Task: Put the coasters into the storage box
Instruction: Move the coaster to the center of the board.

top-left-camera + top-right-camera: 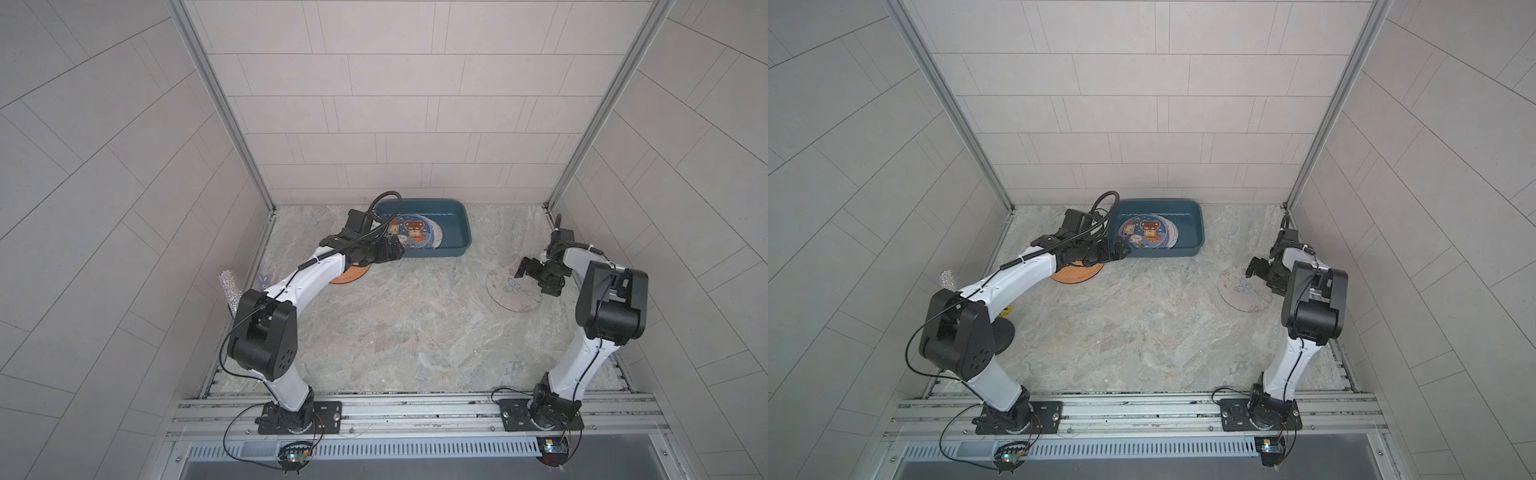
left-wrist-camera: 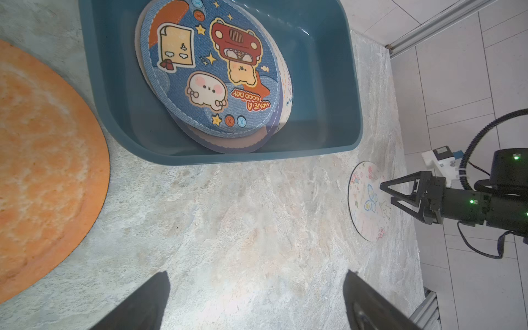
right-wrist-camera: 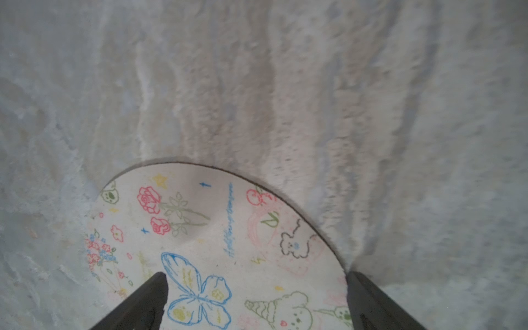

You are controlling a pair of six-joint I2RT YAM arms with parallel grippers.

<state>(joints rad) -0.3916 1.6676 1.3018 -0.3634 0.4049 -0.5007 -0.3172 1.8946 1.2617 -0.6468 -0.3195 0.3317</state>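
Pale and thin, the butterfly coaster (image 3: pixel 217 234) is lying flat, well apart from the box (image 1: pixel 440 250), beneath the right gripper (image 3: pixel 256 275), which is gaping empty; pinching its rim is looking wisest.

You face a lab robot cell: tile-print wall panels (image 1: pixel 395 104), aluminium corner posts (image 1: pixel 222 104), marble-look tabletop (image 1: pixel 415 328), arms (image 1: pixel 307 274) bolted to a slotted rail (image 1: pixel 415 411).
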